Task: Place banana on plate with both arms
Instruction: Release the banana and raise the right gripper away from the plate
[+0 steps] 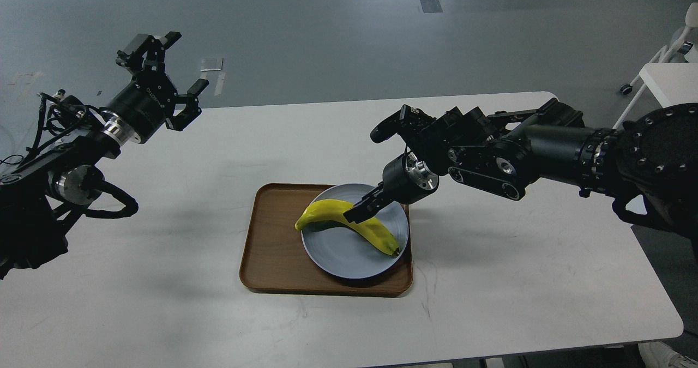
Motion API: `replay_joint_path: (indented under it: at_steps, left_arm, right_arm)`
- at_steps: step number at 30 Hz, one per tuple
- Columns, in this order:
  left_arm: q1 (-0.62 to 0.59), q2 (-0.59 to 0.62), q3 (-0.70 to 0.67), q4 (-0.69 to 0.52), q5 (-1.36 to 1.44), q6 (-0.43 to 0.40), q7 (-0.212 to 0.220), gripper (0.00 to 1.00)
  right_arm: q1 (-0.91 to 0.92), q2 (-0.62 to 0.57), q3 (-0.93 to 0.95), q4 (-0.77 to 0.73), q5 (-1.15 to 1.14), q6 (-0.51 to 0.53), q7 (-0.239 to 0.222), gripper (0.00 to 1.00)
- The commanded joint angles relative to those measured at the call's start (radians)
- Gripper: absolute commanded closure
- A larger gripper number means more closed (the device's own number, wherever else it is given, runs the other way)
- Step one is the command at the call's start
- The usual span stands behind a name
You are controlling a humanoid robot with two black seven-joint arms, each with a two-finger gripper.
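- Table [163,313]: white, wide; bears all items below. Nothing on it blocks either arm.
- Right arm [545,144]: reaches in from the right, bent down toward the centre.
- Left arm [82,139]: raised at far left, well apart from the work.
- Tray [267,248]: brown wood-grain, centre-near; the plate sits in its right half.
- Plate [338,253]: pale blue-grey, round.
- Banana [376,231]: yellow, lies across the plate, left end overhanging the rim. Placement judged essentially done; withdrawal remains.
- Left gripper [174,79]: fingers spread wide, empty.
- Right gripper [357,210]: fingers at the banana's middle; whether still clamped, cannot tell.
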Motion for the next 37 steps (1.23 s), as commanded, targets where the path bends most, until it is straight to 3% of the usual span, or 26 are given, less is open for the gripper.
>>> replay_joint_path:
  at_steps: [1,7,13,19,25,37]
  left_arm:
    - [0.0,0.003,0.0,-0.001,0.0,0.0,0.0,0.0]
    - [0.001,0.004,0.0,-0.001,0.0,0.0,0.0,0.0]
    - [0.009,-0.003,0.0,-0.003,0.0,0.0,0.0,0.0]
    - [0.017,-0.026,0.0,-0.003,-0.001,0.0,0.0,0.0]
    - [0.044,-0.046,-0.038,-0.003,-0.001,0.0,0.0,0.0]
    - [0.058,-0.06,-0.041,-0.003,0.0,0.0,0.0,0.0]
  right_arm:
    - [0.01,-0.072,0.08,-0.01,0.074,0.0,0.0,0.02]
    - [-0.031,-0.261,0.241,-0.049,0.383,0.001,0.0,0.01]
    - [-0.221,-0.405,0.328,-0.038,0.791,0.024,0.0,0.01]
    - [-0.427,-0.419,0.512,-0.044,1.064,0.05,0.0,0.01]
    - [-0.576,-0.395,0.704,-0.066,1.149,0.05,0.0,0.01]
    - [-0.59,-0.389,0.776,-0.067,1.149,0.05,0.0,0.01]
